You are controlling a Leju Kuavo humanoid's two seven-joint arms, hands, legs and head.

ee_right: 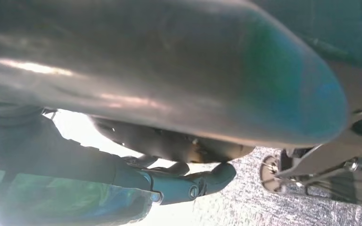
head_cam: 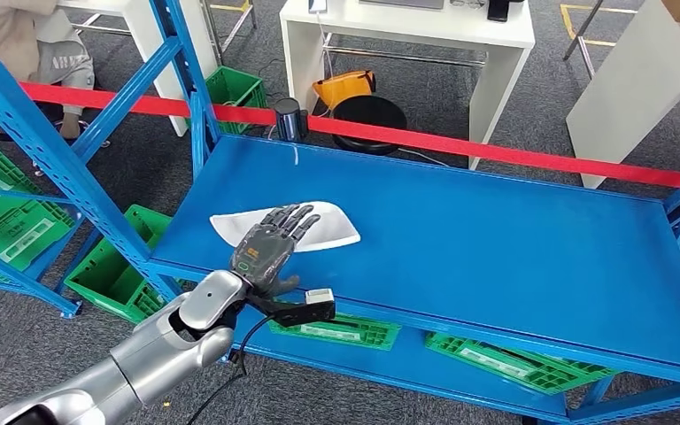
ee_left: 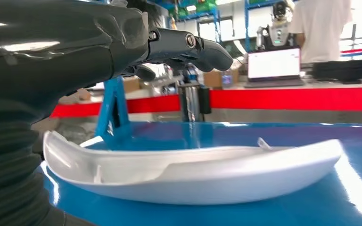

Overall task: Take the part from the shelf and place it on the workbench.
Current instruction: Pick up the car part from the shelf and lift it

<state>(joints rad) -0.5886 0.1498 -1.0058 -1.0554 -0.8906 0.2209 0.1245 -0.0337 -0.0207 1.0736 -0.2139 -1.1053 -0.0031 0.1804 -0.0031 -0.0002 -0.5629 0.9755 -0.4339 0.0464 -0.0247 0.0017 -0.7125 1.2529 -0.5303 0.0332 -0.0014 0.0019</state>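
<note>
1. While you watch the head view, note that the left hand (head_cam: 270,243) reaches out over the blue shelf (head_cam: 496,239) with its fingers (head_cam: 299,217) stretched forward and spread apart, gripping nothing.
2. You can see its fingertips lying near the far edge of the white part (head_cam: 332,232), which rests flat on the shelf surface; whether they touch it you cannot tell from that view.
3. From the left wrist view you see the dark fingers (ee_left: 202,47) held above the white part (ee_left: 207,174), with clear space between them and the part's curved body.
4. You find the part to be a long, shallow, curved white shell, lying on the left half of the shelf, toward the front edge.
5. Your right hand (ee_right: 188,183) shows in its own wrist view, with dark fingers extended over a grey speckled floor; you cannot tell there whether it is spread or curled, and a large blurred dark form covers most of that picture.
6. Beyond the shelf you see a red tape (head_cam: 496,150) stretched across its far side, and a dark cylinder (head_cam: 289,119) standing by the back corner.
7. Beneath and to the left you see green crates (head_cam: 9,217) on the lower levels and the floor.
8. Farther back stands a white table (head_cam: 407,35), with a black round stool (head_cam: 368,113) beside it.
</note>
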